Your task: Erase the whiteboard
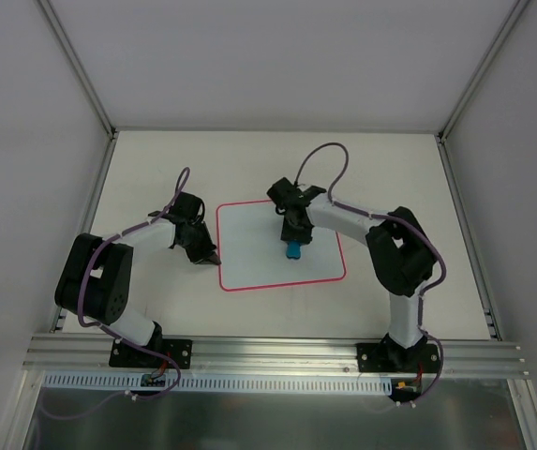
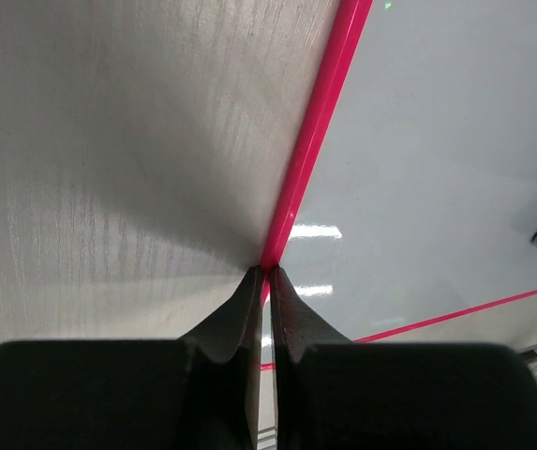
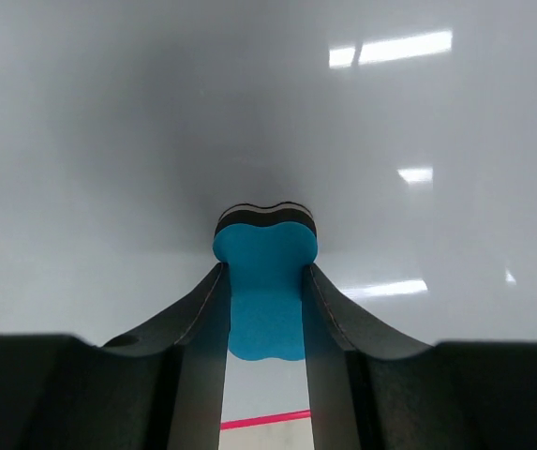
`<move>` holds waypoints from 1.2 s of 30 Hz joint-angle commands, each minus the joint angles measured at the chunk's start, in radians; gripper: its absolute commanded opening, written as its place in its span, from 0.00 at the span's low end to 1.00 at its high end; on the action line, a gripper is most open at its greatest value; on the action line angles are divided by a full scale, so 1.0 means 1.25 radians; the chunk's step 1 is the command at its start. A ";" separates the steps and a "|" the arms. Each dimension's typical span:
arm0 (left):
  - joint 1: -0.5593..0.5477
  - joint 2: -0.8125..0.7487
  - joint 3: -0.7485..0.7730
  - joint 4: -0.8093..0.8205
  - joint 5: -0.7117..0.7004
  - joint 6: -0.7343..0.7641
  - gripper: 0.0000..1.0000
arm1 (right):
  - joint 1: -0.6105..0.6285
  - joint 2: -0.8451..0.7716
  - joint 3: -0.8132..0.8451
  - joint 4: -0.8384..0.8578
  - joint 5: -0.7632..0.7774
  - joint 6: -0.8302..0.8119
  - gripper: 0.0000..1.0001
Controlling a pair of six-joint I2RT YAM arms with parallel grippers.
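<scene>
So the whiteboard (image 1: 268, 272) lies flat on the tabletop (image 1: 390, 178), right between the two arms. The left claw (image 2: 266, 274) is pressed together with nothing in it, tips down on the red-pink rim (image 2: 315, 141) at the board's left edge, which looks to me like it's pinning the board in place. The right claw (image 3: 265, 272) is pinching a blue eraser (image 3: 265, 300) by its narrow waist, with the dark felt side against the board's right half.

Things I'd worry about from here:
- That rim is thin and the left tips sit right on it. If they slide off onto the tabletop, nothing holds the board and the wipe could drag it sideways.
- The eraser is only gripped at the waist, so a hard sideways stroke could twist it in the claw or tilt the felt off the surface.
- Too much downward push could make the felt stick and skip, not glide.
- A stroke running past the edge might catch the eraser on the rim.

Brands or writing: nothing readable anywhere. The board looks almost blank in all three views, just light reflections and a small green mark at the top of the left wrist view, so I honestly can't spot any other marks left.
</scene>
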 commanded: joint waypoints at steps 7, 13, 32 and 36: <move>0.008 0.025 -0.001 -0.061 -0.069 0.006 0.00 | 0.074 0.104 0.093 -0.014 -0.063 -0.047 0.00; 0.008 0.026 0.003 -0.061 -0.071 0.006 0.00 | -0.092 0.019 -0.025 -0.013 -0.017 -0.046 0.00; 0.007 0.015 0.028 -0.062 -0.072 0.017 0.00 | -0.633 -0.156 -0.168 0.000 -0.034 -0.268 0.04; 0.008 0.009 0.038 -0.062 -0.072 0.025 0.05 | -0.658 -0.123 -0.174 0.007 -0.049 -0.277 0.11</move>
